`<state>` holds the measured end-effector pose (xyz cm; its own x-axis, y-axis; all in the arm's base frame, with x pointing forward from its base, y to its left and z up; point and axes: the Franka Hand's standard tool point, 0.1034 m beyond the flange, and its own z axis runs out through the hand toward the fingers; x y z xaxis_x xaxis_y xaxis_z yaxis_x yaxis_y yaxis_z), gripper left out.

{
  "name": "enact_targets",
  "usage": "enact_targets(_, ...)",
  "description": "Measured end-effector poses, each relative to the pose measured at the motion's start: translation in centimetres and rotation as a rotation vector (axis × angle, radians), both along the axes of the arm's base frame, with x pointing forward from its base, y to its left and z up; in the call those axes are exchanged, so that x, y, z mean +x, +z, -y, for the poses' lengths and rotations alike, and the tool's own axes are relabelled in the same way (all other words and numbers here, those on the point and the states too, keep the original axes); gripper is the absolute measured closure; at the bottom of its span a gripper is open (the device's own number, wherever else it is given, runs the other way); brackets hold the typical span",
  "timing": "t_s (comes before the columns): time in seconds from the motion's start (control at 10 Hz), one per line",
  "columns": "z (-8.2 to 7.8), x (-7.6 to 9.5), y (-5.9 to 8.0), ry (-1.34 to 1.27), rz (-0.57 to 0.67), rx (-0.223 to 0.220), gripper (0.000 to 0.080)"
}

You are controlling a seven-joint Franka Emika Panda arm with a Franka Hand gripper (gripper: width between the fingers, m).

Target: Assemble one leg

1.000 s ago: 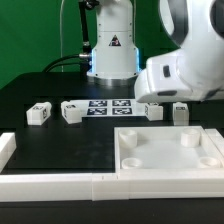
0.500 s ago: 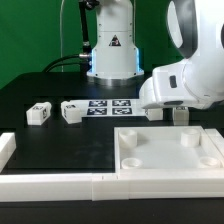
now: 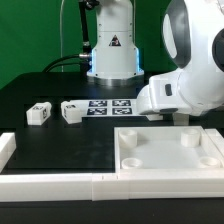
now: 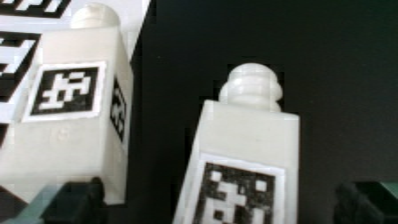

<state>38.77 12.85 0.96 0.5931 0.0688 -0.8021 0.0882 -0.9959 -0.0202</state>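
In the wrist view two white legs lie side by side on the black table, each with a black-and-white marker and a rounded peg end. One leg [image 4: 242, 150] lies between my fingertips [image 4: 68, 203]. The other leg [image 4: 68, 110] lies beside it, next to one fingertip. My gripper [image 4: 222, 205] is open, its jaws wide on either side of the first leg and apart from it. In the exterior view the arm [image 3: 185, 85] hides the gripper and most of these two legs. Two more legs [image 3: 38, 113] [image 3: 72, 111] lie at the exterior view's left. The large white panel [image 3: 160, 150] lies in front.
The marker board [image 3: 110, 107] lies mid-table, between the two pairs of legs. A white rail [image 3: 60, 186] runs along the table's front edge, with a raised end [image 3: 6, 148] at the exterior view's left. The robot base [image 3: 110, 45] stands at the back.
The arm has moved down. It now covers most of the two legs at the exterior view's right, which were in view a second ago. The other parts have not moved.
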Motion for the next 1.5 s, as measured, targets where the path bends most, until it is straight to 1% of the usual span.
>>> enact_targets(0.1,-0.1,0.0,0.0,0.001,0.001,0.001,0.0176)
enact_targets(0.2,-0.1,0.0,0.0,0.001,0.001,0.001,0.0348)
enact_targets(0.3,-0.1,0.0,0.0,0.001,0.001,0.001,0.0348)
enact_targets(0.4,-0.1,0.0,0.0,0.001,0.001,0.001,0.0512)
enact_targets(0.9,-0.1,0.0,0.0,0.001,0.001,0.001,0.0511)
enact_targets(1.0,-0.1,0.0,0.3,0.003,-0.002,0.0,0.0511)
enact_targets(1.2,-0.2,0.5,3.2,0.017,-0.005,-0.005,0.0511)
enact_targets(1.3,-0.4,0.9,5.1,0.027,-0.022,-0.01,0.0511)
enact_targets(1.4,-0.7,2.0,6.6,0.033,-0.023,-0.009,0.0509)
enact_targets(1.5,-0.8,3.1,7.3,0.042,-0.012,0.01,0.0509)
